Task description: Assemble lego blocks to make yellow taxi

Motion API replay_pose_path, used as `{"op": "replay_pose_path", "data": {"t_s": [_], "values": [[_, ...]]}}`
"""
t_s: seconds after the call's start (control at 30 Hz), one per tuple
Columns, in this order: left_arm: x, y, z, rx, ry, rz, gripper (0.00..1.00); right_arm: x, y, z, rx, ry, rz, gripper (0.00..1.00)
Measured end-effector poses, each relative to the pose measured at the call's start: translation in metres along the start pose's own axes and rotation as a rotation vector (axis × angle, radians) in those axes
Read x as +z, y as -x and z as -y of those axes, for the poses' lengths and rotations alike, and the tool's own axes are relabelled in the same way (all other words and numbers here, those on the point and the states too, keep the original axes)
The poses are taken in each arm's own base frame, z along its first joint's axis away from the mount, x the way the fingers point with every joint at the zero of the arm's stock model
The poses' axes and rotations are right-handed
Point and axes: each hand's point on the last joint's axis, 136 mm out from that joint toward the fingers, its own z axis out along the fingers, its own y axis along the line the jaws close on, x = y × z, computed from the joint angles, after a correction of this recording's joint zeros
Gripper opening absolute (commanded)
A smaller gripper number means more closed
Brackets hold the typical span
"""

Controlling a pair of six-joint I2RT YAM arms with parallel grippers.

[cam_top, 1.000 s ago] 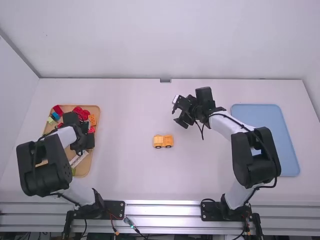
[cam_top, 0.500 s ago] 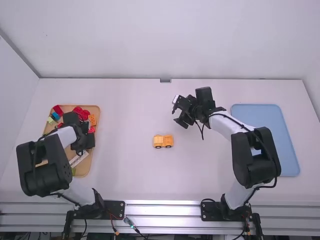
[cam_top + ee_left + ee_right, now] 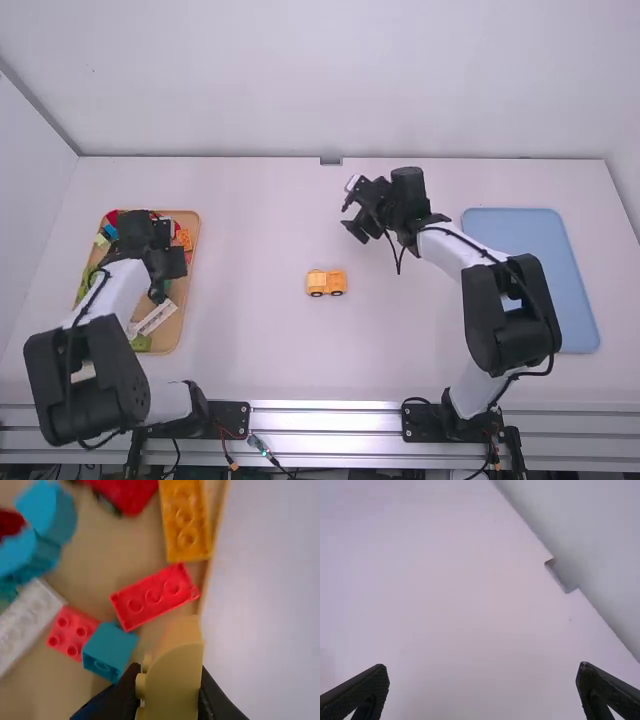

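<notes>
Since the earlier frame, the left gripper (image 3: 170, 262) is being shifted toward the far side above the tan tray (image 3: 178, 325), while its elbow is being drawn nearer; the right gripper (image 3: 352, 212) is being displaced slightly toward the far side. Left jaws are being kept closed on a curved yellow block (image 3: 172, 680). Right jaws are being held wide apart, with nothing being gripped. The yellow-orange vehicle (image 3: 326, 282) is being supported by the table (image 3: 260, 350), between the tan tray and the blue tray (image 3: 580, 300).
</notes>
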Motion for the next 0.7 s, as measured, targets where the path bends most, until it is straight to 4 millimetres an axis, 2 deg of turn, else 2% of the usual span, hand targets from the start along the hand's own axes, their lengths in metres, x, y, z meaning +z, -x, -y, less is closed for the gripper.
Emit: {"op": "replay_pose_path", "data": {"t_s": [0.03, 0.07, 0.13, 0.3, 0.4, 0.47, 0.5, 0.63, 0.7], "values": [[-0.009, 0.01, 0.008, 0.026, -0.009, 0.045, 0.02, 0.0, 0.005, 0.005, 0.059, -0.019, 0.023, 0.99], [-0.011, 0.012, 0.01, 0.033, -0.012, 0.053, 0.02, -0.001, 0.006, 0.006, 0.062, -0.021, 0.026, 0.99], [-0.027, 0.03, 0.033, 0.112, -0.039, 0.138, 0.02, -0.002, 0.012, 0.011, 0.185, -0.032, 0.056, 0.99], [-0.042, 0.053, 0.087, 0.317, -0.108, 0.262, 0.02, -0.005, 0.018, 0.011, 0.331, 0.01, 0.1, 0.99], [-0.052, 0.063, 0.141, 0.528, -0.174, 0.36, 0.02, -0.009, 0.025, 0.004, 0.426, 0.093, 0.146, 0.99], [-0.052, 0.065, 0.162, 0.609, -0.198, 0.395, 0.02, -0.013, 0.027, 0.003, 0.47, 0.137, 0.166, 0.99], [-0.049, 0.063, 0.179, 0.679, -0.219, 0.411, 0.02, -0.016, 0.028, 0.002, 0.494, 0.164, 0.177, 0.99], [-0.031, 0.05, 0.217, 0.885, -0.294, 0.426, 0.02, -0.029, 0.031, 0.0, 0.547, 0.265, 0.224, 0.99], [-0.025, 0.047, 0.229, 0.942, -0.322, 0.444, 0.02, -0.033, 0.032, -0.002, 0.56, 0.304, 0.238, 0.99]]}}
